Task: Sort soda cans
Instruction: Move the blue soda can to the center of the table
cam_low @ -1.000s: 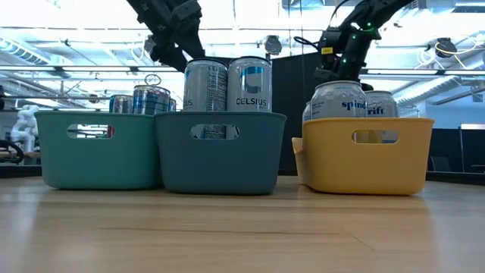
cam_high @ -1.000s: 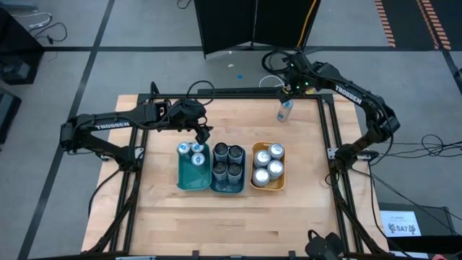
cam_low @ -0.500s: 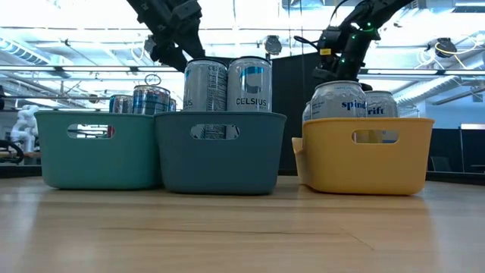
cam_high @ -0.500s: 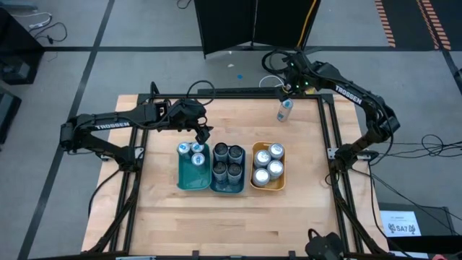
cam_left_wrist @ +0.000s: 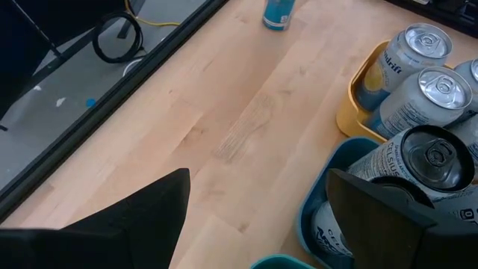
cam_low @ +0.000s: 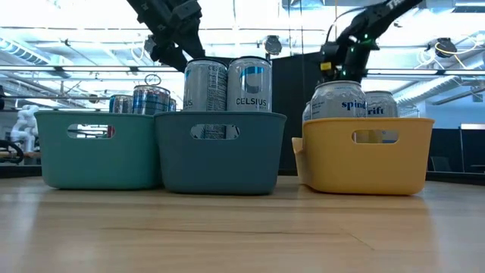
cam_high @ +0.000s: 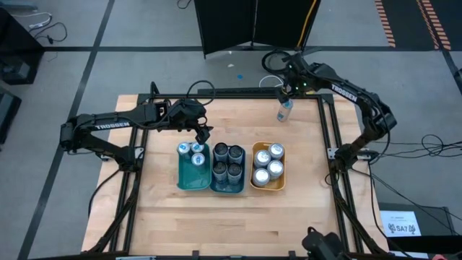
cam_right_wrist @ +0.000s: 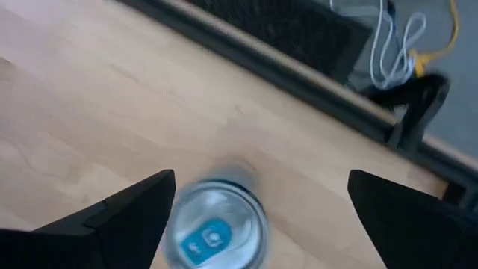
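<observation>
three trays sit side by side near the middle of the tabletop (cam_high: 166, 224). the teal tray (cam_high: 193, 171) holds three soda cans at its far end, with blue-and-white tops. the dark blue tray (cam_high: 228, 170) in the middle holds four dark-topped cans (cam_high: 228, 162). the orange tray (cam_high: 268, 167) holds four silver cans (cam_high: 268, 165); in the low view the blue lettering on one of them shows above the orange rim.

one lone can (cam_high: 285, 110) stands upright near the far right corner of the tabletop, well apart from the trays. the right claw (cam_high: 289, 92) hangs above it with its fingers spread wide and nothing between them; in the right wrist view the can's top (cam_right_wrist: 216, 232) lies between the two dark fingers (cam_right_wrist: 127, 205), not touched by either.

the left claw (cam_high: 203, 135) hovers just beyond the far edge of the teal and dark blue trays, fingers parted and empty; its wrist view shows bare wood between them.
</observation>
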Tool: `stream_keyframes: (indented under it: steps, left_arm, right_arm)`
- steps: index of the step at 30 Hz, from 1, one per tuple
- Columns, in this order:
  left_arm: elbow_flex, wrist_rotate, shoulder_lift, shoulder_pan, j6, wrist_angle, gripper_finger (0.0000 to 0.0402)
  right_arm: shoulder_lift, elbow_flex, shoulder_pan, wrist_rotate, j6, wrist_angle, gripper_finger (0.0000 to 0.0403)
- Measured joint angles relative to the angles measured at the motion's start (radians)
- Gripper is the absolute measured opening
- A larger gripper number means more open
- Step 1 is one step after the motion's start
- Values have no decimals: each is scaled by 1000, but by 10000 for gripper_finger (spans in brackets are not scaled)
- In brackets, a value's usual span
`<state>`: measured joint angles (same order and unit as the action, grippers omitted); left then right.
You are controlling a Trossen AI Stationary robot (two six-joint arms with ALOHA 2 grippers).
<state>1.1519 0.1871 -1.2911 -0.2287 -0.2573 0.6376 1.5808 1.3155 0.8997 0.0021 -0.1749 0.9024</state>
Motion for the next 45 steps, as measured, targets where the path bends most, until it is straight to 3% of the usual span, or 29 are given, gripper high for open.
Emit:
stream_keyframes:
  steps: [15,28,38,45]
  left_arm:
    - [0,-1,0,0,-24,0,322]
    - [0,-1,0,0,-24,0,322]
    - [0,-8,0,7,-26,7,322]
    - [1,-19,13,9,-43,121,322]
  right_arm:
    - [109,-21,2,-11,4,48,380]
    - [98,-21,2,-7,8,129,221]
    - [-128,-18,-9,-41,-16,108,216]
    - [-328,-18,-123,-177,-82,-32,226]
